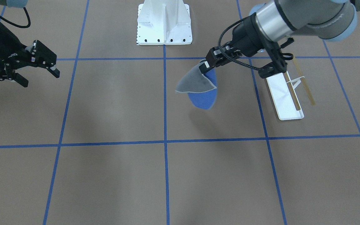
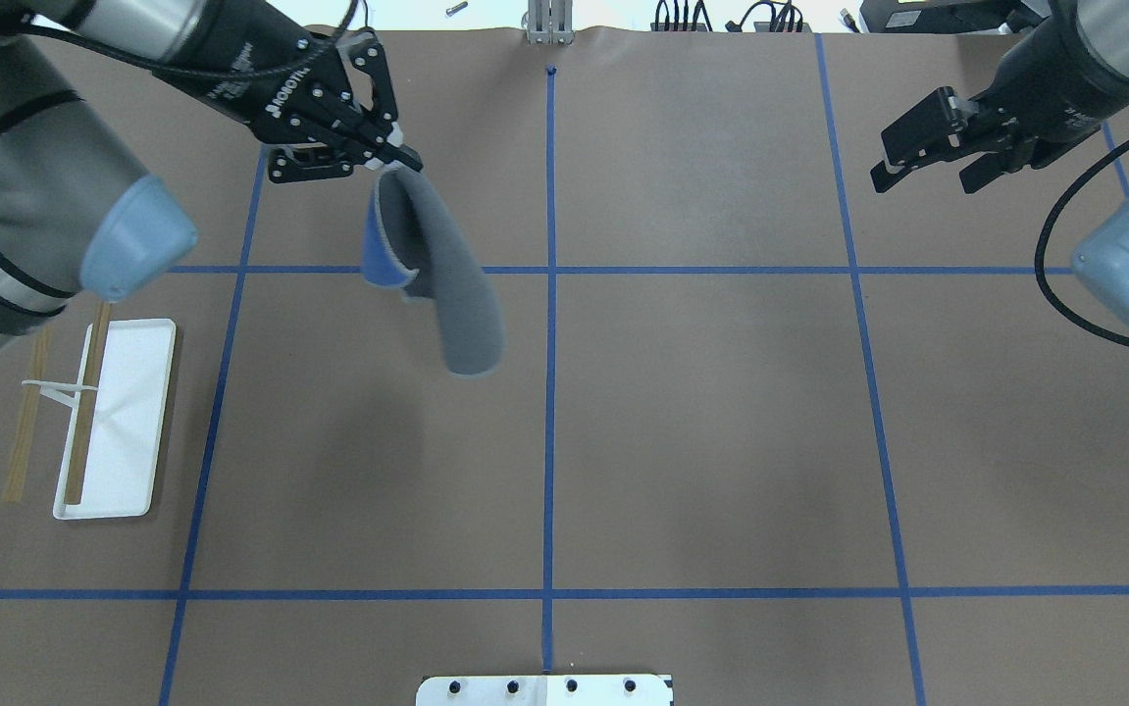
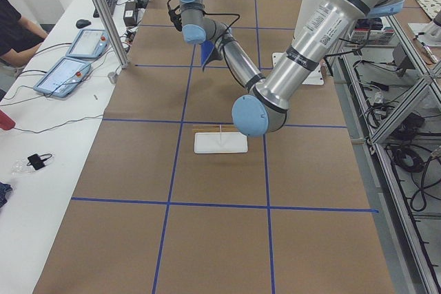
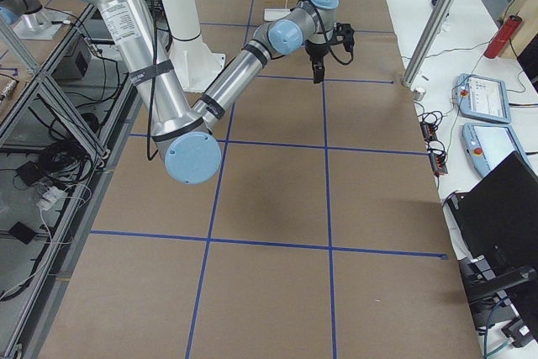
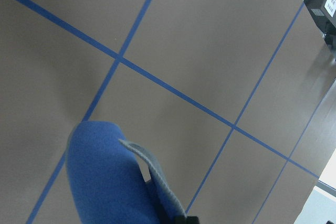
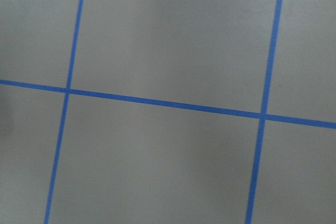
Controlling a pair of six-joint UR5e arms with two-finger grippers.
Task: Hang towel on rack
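My left gripper (image 2: 395, 162) (image 1: 204, 67) is shut on one corner of the towel (image 2: 446, 284) (image 1: 195, 84) and holds it up above the table. The towel hangs folded, grey face out, blue face inside; its blue face fills the lower left of the left wrist view (image 5: 110, 182). The rack (image 2: 118, 417) (image 1: 284, 97) stands on the table near the left arm's side, with a white tray base and two tan rods; one rod (image 2: 26, 417) lies outside the tray. My right gripper (image 2: 927, 162) (image 1: 39, 75) is open and empty, held above the table far from both.
A large white bolted pedestal (image 1: 164, 25) (image 2: 544, 689) stands at the robot's side of the table's middle. Blue tape lines (image 2: 549, 392) divide the brown table into squares. The right wrist view shows only bare table and tape.
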